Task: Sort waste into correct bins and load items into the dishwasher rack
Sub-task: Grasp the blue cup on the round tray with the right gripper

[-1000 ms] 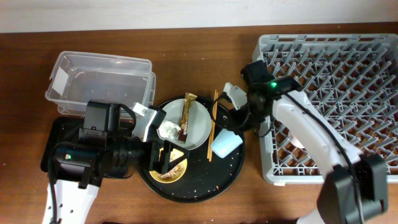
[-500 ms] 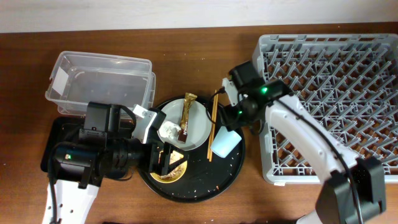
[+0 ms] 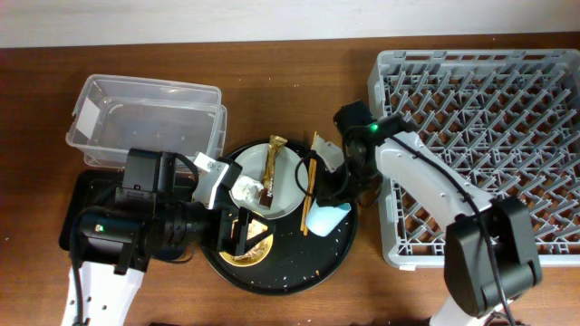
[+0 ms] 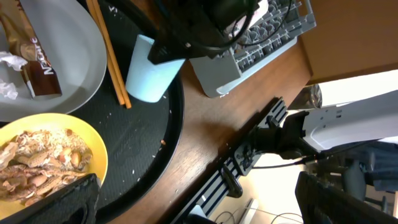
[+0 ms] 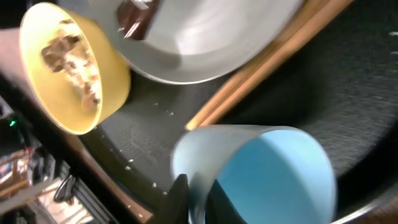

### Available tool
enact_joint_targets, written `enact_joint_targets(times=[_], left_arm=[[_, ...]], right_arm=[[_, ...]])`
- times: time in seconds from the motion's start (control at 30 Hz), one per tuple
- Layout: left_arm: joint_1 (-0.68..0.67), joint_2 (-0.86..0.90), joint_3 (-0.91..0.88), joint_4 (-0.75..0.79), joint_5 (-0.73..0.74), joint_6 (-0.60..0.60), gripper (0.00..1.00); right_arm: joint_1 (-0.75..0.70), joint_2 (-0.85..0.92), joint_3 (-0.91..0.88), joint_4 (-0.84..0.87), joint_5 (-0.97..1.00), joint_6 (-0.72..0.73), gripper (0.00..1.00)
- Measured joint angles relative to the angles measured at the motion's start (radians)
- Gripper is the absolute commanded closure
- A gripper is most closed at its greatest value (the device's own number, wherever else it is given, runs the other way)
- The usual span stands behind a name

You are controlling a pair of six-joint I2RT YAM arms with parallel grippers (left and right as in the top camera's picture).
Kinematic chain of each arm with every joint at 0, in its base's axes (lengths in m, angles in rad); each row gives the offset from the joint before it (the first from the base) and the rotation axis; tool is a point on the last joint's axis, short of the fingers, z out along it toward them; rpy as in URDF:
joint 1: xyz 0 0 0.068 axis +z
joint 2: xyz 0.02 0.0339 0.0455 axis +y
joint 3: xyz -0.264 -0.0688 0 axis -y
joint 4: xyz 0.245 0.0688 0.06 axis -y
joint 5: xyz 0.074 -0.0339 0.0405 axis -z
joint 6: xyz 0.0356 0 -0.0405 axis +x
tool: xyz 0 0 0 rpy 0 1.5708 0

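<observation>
The yellow bowl holds beige-brown food scraps with rice grains. It sits on the front left of the round black tray. Just behind it on the same tray is the grey-green plate, which carries the gold-and-brown wrapper lengthwise and the crumpled tissue at its left edge. The two chopsticks lie side by side along the plate's right rim.

The light blue cup lies on its side on the tray, just right of the chopsticks. Its open mouth faces my right wrist camera.

The clear box with its white label stands on the bench at the back left. The shallow black tray is in front of it, mostly hidden under my left arm. The grey rack fills the right side of the bench.

My right gripper is low over the tray at the cup's rim. One dark finger touches the outside of the cup wall. The other finger is not clearly visible, but this gripper is nearly shut, pinching the rim.

My left gripper hangs over the yellow bowl with its fingers spread wide and nothing between them.
</observation>
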Motion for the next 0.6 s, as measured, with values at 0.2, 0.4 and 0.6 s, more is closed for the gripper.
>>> enact_joint_targets(times=[0.2,0.4,0.6], left_arm=[[0.0,0.0,0.0,0.0,0.0,0.0,0.01],[0.0,-0.001,0.0,0.016,0.0,0.0,0.01],[0.0,-0.001,0.0,0.016,0.0,0.0,0.01]], right_arm=[[0.01,-0.096,-0.009,-0.013,0.159,0.147,0.96],[0.179,-0.175,-0.01,-0.013,0.377,0.354,0.96],[0.291,-0.133,-0.033,0.024,0.558,0.559,0.89]])
